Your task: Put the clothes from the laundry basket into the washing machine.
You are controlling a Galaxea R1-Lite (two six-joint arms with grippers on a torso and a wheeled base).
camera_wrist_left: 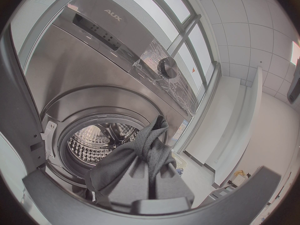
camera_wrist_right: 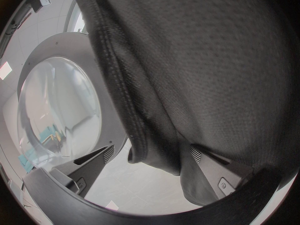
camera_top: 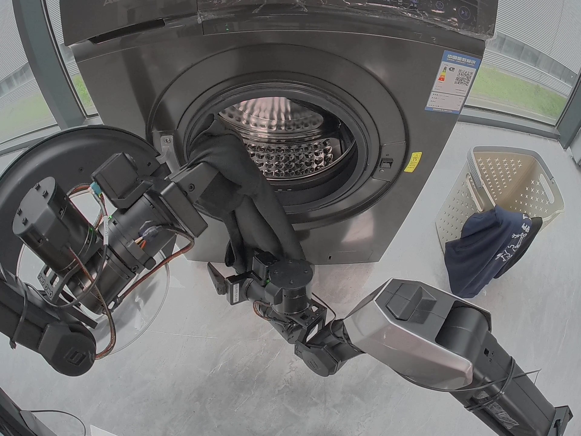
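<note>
At the washer (camera_top: 387,80) mouth, the left gripper (camera_wrist_left: 154,167) has its fingers (camera_wrist_left: 173,180) pressed together on a bunched fold of a dark grey garment (camera_top: 254,195). It holds the fold up at the left rim of the drum (camera_top: 272,116), so the cloth can go in over the lip. Most of the garment is not inside yet. It drapes from that pinch across the lower left of the opening and hangs in front of the machine, toward the floor (camera_top: 200,364). Under the hanging tail sits the right gripper (camera_wrist_right: 152,153), fingers (camera_wrist_right: 93,160) spread apart. Cloth lies over one finger, but nothing is pinched. I judge it is placed there to gather the loose end, since one hold leaves the tail dangling outside. The door (camera_top: 66,152) stands swung wide to the left, off the opening. Off to the right, the basket (camera_top: 514,177) sits on the floor with a navy garment (camera_top: 484,246) draped over its rim.
</note>
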